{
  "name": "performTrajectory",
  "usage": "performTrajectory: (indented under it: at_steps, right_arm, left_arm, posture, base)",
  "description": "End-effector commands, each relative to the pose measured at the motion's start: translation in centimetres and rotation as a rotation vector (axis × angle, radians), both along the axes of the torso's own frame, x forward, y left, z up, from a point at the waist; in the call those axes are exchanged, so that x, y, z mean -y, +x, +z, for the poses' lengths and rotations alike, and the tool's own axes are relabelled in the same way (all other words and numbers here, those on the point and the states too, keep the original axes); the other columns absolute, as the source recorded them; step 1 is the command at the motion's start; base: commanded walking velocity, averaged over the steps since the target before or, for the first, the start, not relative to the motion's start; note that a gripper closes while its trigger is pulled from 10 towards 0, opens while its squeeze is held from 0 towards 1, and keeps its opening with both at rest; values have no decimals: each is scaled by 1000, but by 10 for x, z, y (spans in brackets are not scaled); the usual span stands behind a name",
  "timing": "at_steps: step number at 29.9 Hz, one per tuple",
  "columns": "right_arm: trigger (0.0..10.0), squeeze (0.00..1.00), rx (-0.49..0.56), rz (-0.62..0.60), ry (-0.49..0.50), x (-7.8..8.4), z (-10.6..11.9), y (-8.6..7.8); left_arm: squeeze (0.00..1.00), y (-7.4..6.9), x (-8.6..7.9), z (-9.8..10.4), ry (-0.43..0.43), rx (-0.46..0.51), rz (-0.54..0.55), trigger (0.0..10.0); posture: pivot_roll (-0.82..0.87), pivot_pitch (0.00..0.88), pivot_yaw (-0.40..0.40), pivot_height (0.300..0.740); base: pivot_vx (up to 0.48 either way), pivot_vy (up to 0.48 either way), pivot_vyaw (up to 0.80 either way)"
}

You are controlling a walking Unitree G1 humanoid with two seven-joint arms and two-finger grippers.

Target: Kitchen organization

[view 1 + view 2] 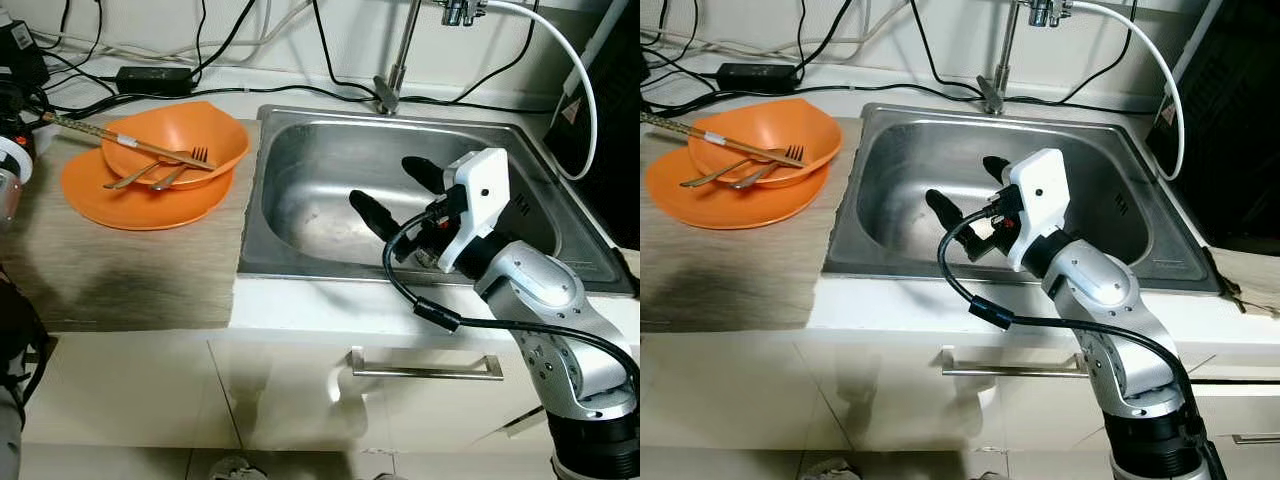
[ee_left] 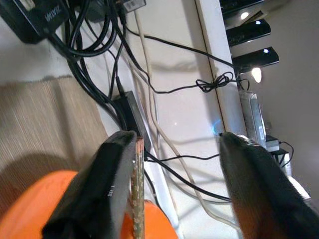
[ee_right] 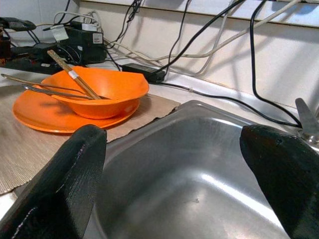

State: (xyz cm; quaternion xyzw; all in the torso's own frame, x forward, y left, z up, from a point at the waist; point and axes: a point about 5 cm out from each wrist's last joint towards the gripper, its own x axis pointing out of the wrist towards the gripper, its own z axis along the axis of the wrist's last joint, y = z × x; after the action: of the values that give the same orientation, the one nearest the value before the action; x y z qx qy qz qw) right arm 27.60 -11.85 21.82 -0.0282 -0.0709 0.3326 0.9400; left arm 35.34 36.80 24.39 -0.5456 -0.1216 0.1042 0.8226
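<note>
The right gripper (image 1: 400,193) hangs over the stainless steel sink basin (image 1: 310,215), its two black fingers spread wide apart and holding nothing. The silver right arm (image 1: 545,310) reaches in from the front edge of the sink, with a black cable looping beside it.

To the left of the sink, on a beige woven mat (image 1: 120,270), stands an orange plastic bowl (image 1: 215,140) on top of a flat orange plate (image 1: 100,195). Inside the bowl lie a metal fork (image 1: 190,165) and a second metal utensil, maybe a spoon, and a pair of wooden chopsticks (image 1: 110,137) rests across the bowl's rim, pointing to the far left.

The left gripper (image 2: 172,194) is off to the left of the orange bowl, its fingers separated. The free end of one wooden chopstick is near one finger (image 2: 94,199) but clear of it, and the other finger stands well apart, so it is not clamped.

Behind the mat, black cables (image 1: 210,40) and a black power adapter (image 1: 155,78) lie on the white counter. A metal tap (image 1: 395,60) stands behind the sink.
</note>
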Motion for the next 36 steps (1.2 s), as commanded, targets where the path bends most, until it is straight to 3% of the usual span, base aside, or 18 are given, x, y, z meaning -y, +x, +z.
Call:
performTrajectory:
  at_steps: [1, 4, 9, 13, 24, 36]
  right_arm:
    - [10000, 0, 3, -23, 5, 4, -1, 0]
    - [10000, 0, 4, -23, 5, 4, -1, 0]
    - [10000, 0, 4, -19, 5, 4, -1, 0]
    - [10000, 0, 0, -15, 4, 5, -1, -1]
    - [10000, 0, -13, 0, -7, 6, -3, -7]
    - [10000, 0, -33, 14, -9, 5, -4, -18]
  left_arm:
    - [1000, 3, 4, 2, -29, 0, -9, 10000]
    - [1000, 2, 3, 1, -58, 4, -7, 10000]
    - [1000, 1, 4, -8, -202, -4, -10, 10000]
    - [1000, 2, 6, -7, -232, 11, -44, 10000]
    - [1000, 5, 15, -13, -153, -73, -116, 10000]
    - [1000, 10, 23, -13, -76, -88, -128, 10000]
  posture:
    - [-55, 7, -11, 740]
    - [-56, 7, -13, 740]
    - [-58, 13, -16, 740]
    - [-62, 18, -21, 740]
    - [-81, 44, -27, 740]
    - [-113, 89, -36, 740]
  base:
    - [0, 0, 0]
    - [0, 0, 0]
    - [0, 0, 0]
    - [0, 0, 0]
    - [0, 0, 0]
    - [0, 0, 0]
